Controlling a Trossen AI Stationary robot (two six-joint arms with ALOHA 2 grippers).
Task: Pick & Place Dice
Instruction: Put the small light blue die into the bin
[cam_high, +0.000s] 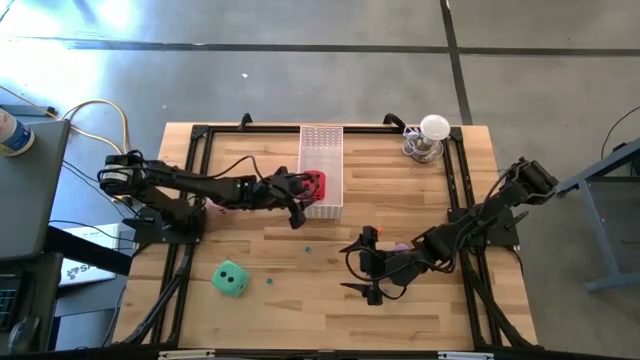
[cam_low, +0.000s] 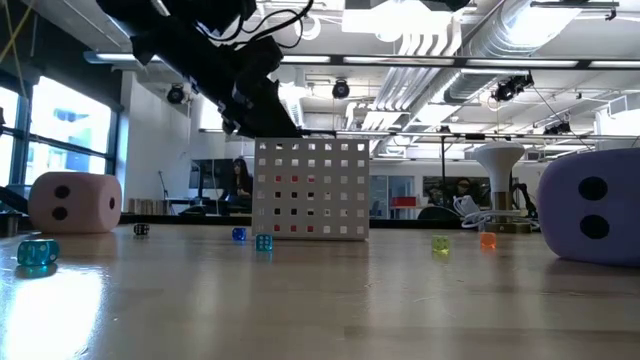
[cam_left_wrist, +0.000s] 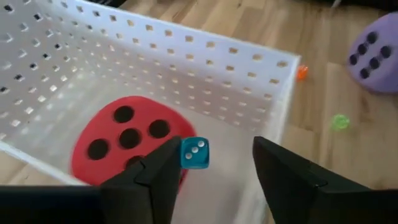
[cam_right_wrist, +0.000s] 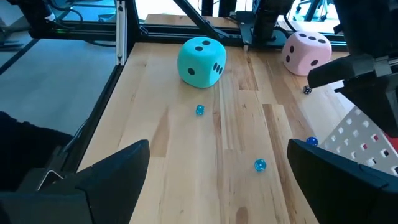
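Pale wood planks make up the table, framed by dark rails, with grey concrete floor around it. A white plastic tray, rectangular and punched with rows of square holes, stands near the far edge. The left gripper hangs over the tray's near end, its dark angular fingers parted; a tiny clear-blue die shows between them, though whether they touch it I cannot tell. Below lies the soft red die, rounded at the corners, inside the tray. The right gripper hovers wide open and empty over bare wood. The green die sits near the front left, the pink die by the left arm, the purple die by the right arm.
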